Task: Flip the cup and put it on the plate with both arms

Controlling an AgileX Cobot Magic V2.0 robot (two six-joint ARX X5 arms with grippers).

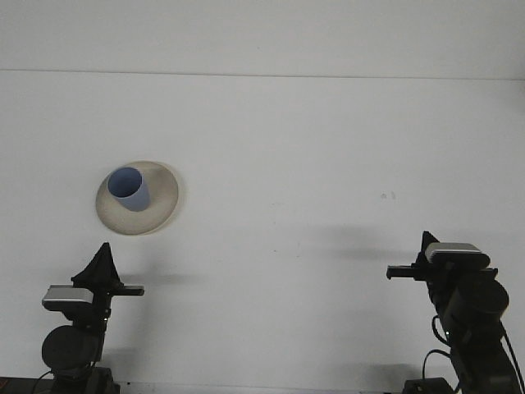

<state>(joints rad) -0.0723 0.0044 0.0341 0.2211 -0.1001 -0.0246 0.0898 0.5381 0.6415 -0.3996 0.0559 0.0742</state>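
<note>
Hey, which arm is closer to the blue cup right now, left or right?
Left. The left gripper sits just below the blue cup on its plate; the right gripper is far across the table.

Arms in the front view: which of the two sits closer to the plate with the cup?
The left arm. It sits almost directly below the plate holding the blue cup; the right arm is far across the table.
</note>
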